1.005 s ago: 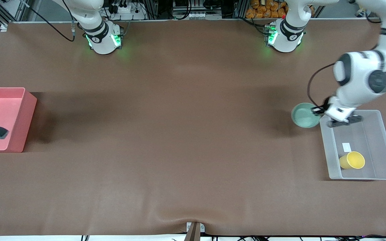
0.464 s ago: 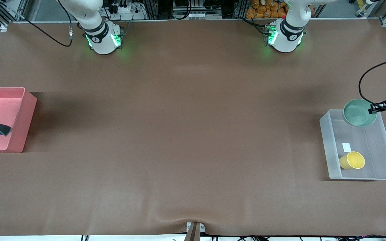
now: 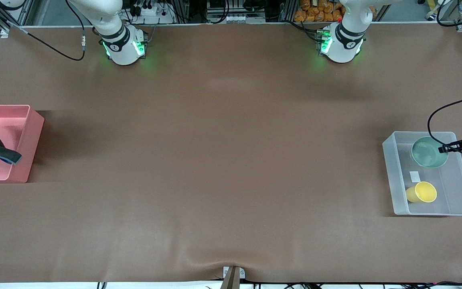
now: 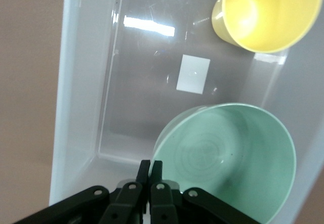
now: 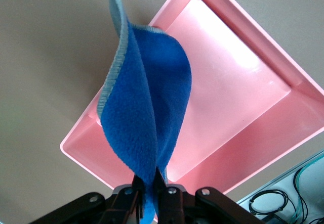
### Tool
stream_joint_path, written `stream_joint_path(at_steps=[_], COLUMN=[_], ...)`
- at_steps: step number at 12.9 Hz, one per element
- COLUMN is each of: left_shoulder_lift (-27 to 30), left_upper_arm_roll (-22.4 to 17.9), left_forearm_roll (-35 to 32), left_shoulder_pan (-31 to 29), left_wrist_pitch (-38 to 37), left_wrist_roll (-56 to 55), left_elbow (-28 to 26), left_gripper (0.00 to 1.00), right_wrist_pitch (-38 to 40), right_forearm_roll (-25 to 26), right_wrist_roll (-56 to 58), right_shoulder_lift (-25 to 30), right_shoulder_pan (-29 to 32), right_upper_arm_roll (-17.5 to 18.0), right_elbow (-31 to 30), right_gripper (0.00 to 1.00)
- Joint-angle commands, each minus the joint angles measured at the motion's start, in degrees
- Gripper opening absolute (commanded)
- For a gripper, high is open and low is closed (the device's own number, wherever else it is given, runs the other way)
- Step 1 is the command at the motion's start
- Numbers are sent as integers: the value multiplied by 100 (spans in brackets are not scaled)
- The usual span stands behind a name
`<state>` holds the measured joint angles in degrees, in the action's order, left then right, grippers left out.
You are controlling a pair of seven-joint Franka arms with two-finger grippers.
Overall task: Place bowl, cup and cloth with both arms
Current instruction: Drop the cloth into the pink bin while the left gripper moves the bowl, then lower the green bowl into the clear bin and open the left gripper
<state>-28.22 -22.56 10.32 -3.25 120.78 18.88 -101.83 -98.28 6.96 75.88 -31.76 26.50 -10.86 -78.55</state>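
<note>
Bowl [image 4: 228,163] pinched by left end effector [image 4: 150,169] over clear bin [image 4: 81,107].

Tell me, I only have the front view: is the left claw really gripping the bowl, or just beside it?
Observer: Gripping it. The left wrist view shows the left claw shut on the rim of the bowl, over the clear bin.
Operator: Is the cup in that bin upright?
Observer: Yes, the cup stands upright, mouth open upward.
Operator: And the cloth, at the edge of my picture?
Observer: The right wrist view shows the right claw shut on the cloth, which hangs folded over the pink bin.
</note>
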Motion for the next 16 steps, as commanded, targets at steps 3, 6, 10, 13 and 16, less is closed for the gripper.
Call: stream_joint_path(at_steps=[3,6,10,13,16], left_shoulder_lift=[-394,-587,-632,-335,26], left_upper_arm_roll=[14,67,50,23,15], left_forearm_roll=[146,146,76,84,84], left_shoulder_pan=[18,0,88,167,324], left_wrist_pitch=[550,894,903,798,124], left_wrist_roll=[125,273,449,406,284], left_elbow=[-126,-215,-92,-4,242], left_gripper=[0,0,100,100,100], right_wrist_pitch=[73,73,239,520,889], right_forearm_roll=[-98,-89,-81,-98,-281], right_wrist_roll=[426,586,622,595,141], right_shoulder_lift=[73,91,380,705,1100], right_shoulder_pan=[153,259,-46,-434,-1030], right_upper_arm_roll=[119,136,224,259,303], right_elbow=[155,243,243,244,243], right_gripper=[0,0,100,100,100])
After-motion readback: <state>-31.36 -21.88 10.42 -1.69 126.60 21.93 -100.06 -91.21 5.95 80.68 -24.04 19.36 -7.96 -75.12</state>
